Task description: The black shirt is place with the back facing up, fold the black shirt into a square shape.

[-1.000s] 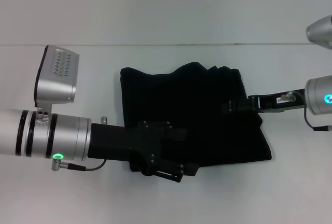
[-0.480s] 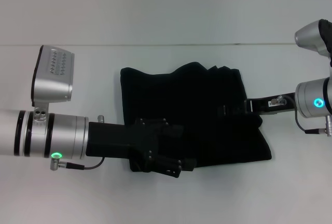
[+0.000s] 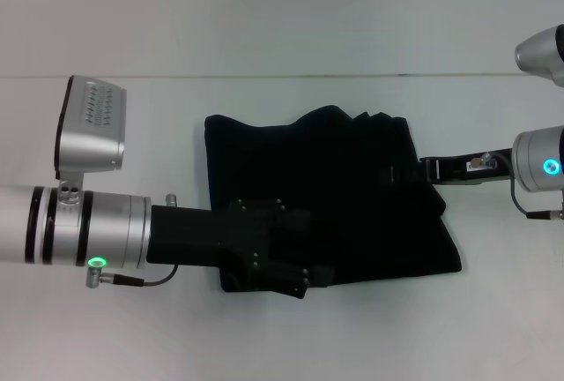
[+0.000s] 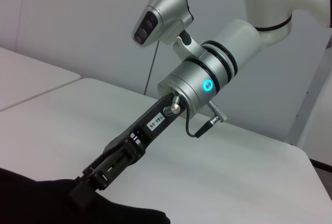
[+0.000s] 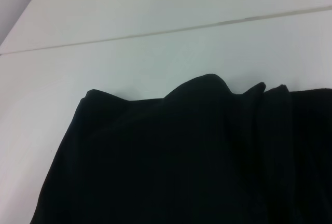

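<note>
The black shirt (image 3: 344, 205) lies on the white table as a rough square bundle, with bunched folds along its far edge. My left gripper (image 3: 295, 282) is low over the shirt's near left corner, black against the black cloth. My right gripper (image 3: 388, 175) reaches in from the right over the shirt's right part. In the left wrist view its tip (image 4: 83, 193) meets the shirt's edge (image 4: 31, 203). The right wrist view shows only the shirt (image 5: 197, 156) and the table behind it.
The white table (image 3: 264, 337) runs on all sides of the shirt, with a seam line (image 3: 291, 75) across the back. The left arm's silver forearm (image 3: 79, 227) lies over the near left of the table.
The right gripper pushed left over the shirt, then drew back a little to the right. The left gripper shifted slightly at the near left corner. The shirt's outline is the same.
</note>
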### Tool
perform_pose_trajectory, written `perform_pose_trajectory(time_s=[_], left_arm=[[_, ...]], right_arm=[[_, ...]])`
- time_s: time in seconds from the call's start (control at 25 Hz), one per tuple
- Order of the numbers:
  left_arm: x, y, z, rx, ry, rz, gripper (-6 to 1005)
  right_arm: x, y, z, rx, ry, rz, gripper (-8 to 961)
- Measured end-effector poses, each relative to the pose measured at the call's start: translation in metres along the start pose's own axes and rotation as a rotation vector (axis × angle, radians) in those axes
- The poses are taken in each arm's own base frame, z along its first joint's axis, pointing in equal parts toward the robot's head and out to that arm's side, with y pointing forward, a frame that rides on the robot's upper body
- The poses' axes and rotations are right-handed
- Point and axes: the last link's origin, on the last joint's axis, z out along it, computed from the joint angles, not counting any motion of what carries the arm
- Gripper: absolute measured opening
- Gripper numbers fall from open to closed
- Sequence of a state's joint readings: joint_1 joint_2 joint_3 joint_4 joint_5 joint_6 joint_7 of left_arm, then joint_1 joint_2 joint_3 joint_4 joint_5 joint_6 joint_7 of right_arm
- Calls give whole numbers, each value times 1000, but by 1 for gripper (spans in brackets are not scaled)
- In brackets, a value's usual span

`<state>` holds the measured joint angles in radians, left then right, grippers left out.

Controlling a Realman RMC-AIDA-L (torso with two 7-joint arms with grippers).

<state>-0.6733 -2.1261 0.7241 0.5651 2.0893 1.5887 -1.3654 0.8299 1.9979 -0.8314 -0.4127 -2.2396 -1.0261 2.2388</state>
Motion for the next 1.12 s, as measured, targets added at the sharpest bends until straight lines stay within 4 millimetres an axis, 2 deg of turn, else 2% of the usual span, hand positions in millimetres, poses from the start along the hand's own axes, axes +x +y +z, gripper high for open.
perform_pose_trajectory(time_s=[0.52,1.12], left_arm=[[1,-1,4,7,0,-2,948],[1,-2,5,15,-2,-4,945]], right_arm=[[-7,12,7,-16,10,-33,790],[-1,16,12,-17,36,-38,791]])
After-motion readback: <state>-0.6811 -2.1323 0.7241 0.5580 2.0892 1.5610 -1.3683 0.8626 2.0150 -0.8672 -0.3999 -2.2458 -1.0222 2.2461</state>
